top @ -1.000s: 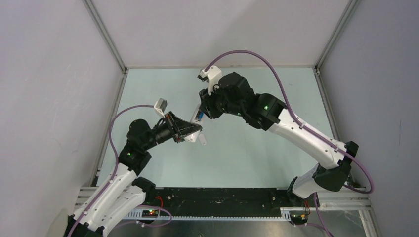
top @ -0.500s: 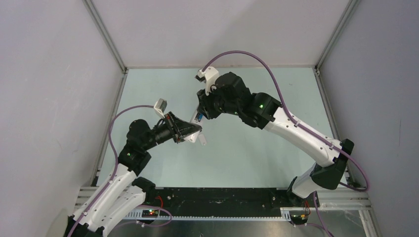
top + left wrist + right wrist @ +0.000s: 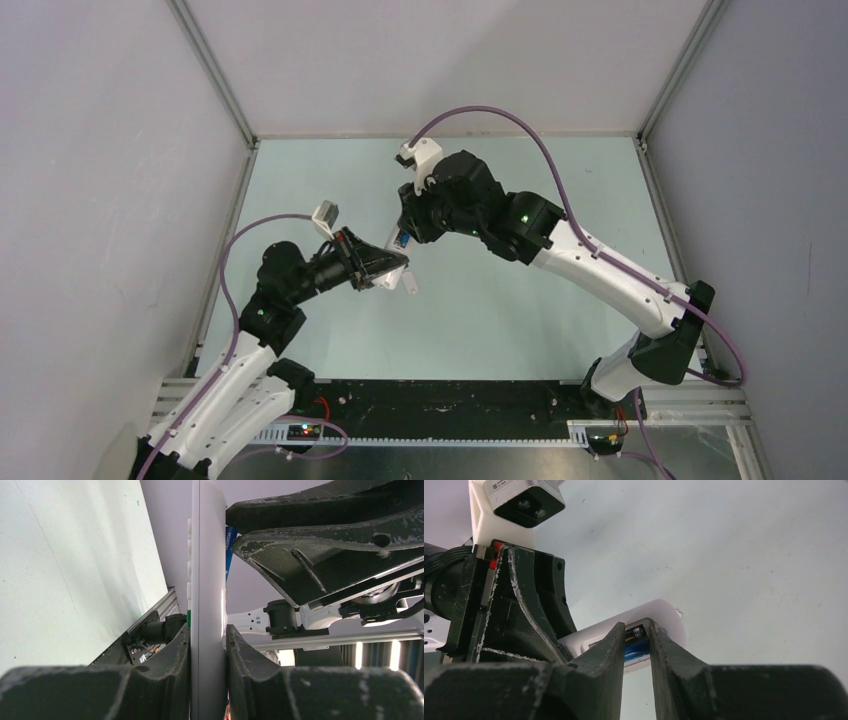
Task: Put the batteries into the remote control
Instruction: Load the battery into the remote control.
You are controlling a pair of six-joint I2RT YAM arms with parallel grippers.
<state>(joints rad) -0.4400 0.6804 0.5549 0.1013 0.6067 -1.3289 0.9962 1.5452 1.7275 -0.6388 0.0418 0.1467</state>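
The table [image 3: 520, 300] is a smooth, pale mint-green sheet with faint scuffs. It is boxed in by plain matt grey-white walls [image 3: 100, 150] that meet at ribbed aluminium posts [image 3: 215, 75]. Glossy purple cables [image 3: 540, 125] loop over both white-and-black arms.

The left gripper [image 3: 395, 266], its rough black fingers worn pale at the edges, is clamped on the remote control [image 3: 409, 282]. This flat white plastic slab with a rounded end is held above the middle of the table.

The right gripper [image 3: 405, 232] meets it from the far side, its fingers [image 3: 609, 665] part open at the blue battery [image 3: 636, 652], a slim cylinder at the remote's open bay. The dark battery [image 3: 636, 632] lies just beside it; whether it is fully seated is hard to tell.
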